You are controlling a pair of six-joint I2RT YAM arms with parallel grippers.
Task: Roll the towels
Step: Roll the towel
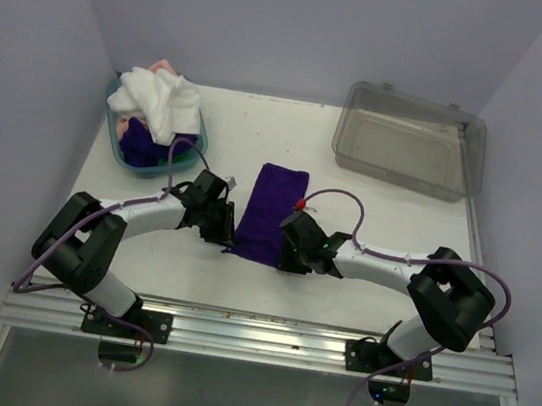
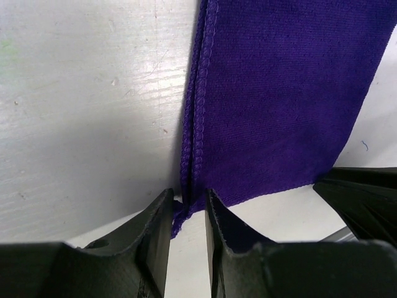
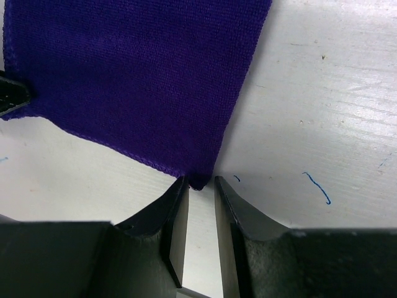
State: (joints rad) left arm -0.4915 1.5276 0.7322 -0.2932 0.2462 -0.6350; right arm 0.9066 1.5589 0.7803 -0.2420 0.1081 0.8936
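A dark purple towel (image 1: 270, 213) lies flat as a long strip on the white table (image 1: 390, 220), its short end toward the arms. My left gripper (image 1: 225, 238) sits at the towel's near left corner. In the left wrist view the jaws (image 2: 189, 194) stand narrowly open, and the hemmed corner of the towel (image 2: 279, 93) reaches in between the tips. My right gripper (image 1: 290, 257) is at the near right corner. In its wrist view it (image 3: 200, 181) is also narrowly open, the tip of the towel (image 3: 136, 74) just between the fingertips. A white towel (image 1: 161, 103) is heaped in the basket.
A teal basket (image 1: 112, 126) at the back left holds the white towel, a bit of peach-pink cloth (image 1: 165, 69) and another purple cloth (image 1: 138, 144). A clear grey bin (image 1: 411, 140) stands at the back right. Lavender walls close in the table on three sides.
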